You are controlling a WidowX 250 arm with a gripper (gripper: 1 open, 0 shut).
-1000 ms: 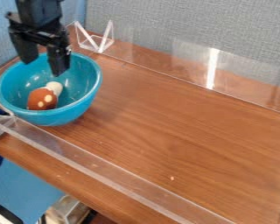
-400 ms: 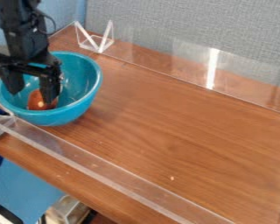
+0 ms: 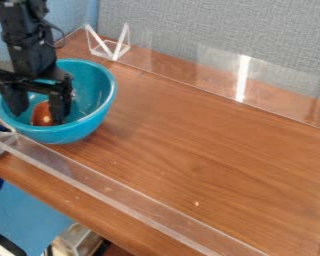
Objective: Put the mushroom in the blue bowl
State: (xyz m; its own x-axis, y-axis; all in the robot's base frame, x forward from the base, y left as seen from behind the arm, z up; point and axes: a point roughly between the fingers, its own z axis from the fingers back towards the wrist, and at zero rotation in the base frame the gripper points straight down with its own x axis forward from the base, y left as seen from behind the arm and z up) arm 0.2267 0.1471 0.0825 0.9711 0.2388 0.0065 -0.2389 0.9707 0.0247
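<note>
Gripper (image 3: 35, 103) pointing straight down inside bowl (image 3: 93, 96), jaws spread wide, released, one finger (image 3: 12, 103) either side of mushroom (image 3: 44, 116). Contact with mushroom: cannot tell. Mushroom on bowl floor, orange-brown cap visible between fingers. No readable writing or labels. Arm black, rising vertical from gripper to frame top. Bowl on wooden table (image 3: 216, 140), clear acrylic wall (image 3: 123, 210) just beside bowl, along near edge.

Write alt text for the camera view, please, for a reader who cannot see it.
A black gripper, open, reaches down into a blue bowl around an orange-brown mushroom. The bowl stands at the left end of a wooden table.
</note>
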